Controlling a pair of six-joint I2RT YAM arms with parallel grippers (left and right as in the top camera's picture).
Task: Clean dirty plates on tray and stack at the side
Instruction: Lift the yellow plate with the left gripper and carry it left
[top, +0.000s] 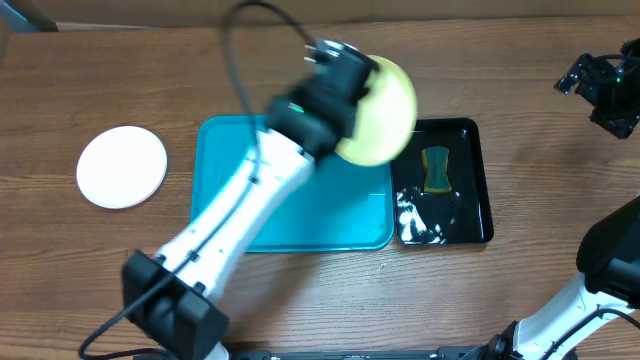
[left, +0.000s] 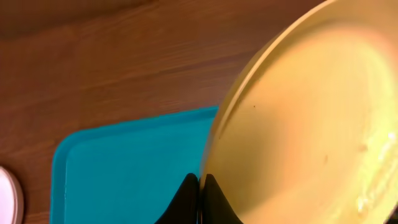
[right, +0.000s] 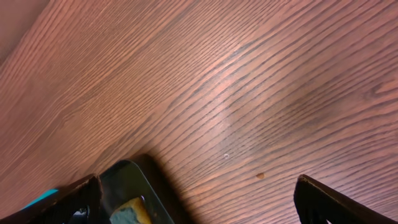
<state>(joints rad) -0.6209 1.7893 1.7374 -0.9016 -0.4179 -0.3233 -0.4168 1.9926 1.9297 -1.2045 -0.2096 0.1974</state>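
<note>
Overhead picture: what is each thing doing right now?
Yellow plate: tilted, lifted over the blue tray.
Left pincer: shut on the yellow plate's rim.
Right pincer: open, holding nothing.
White plate: flat on the table.
Sponge: lying in the black tray.

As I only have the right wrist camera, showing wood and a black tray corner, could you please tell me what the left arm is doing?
Observer: The left gripper is shut on the rim of a pale yellow-green round plate, held tilted above the right end of the large turquoise plastic tray.
Operator: Thank you. Is any plate set aside?
Observer: One white round plate lies flat on the wooden table, left of that tray and apart from it.
Operator: Besides the yellowish sponge, what is in the glossy black tray?
Observer: A white foamy patch on its floor, on the side nearer the robot.
</note>
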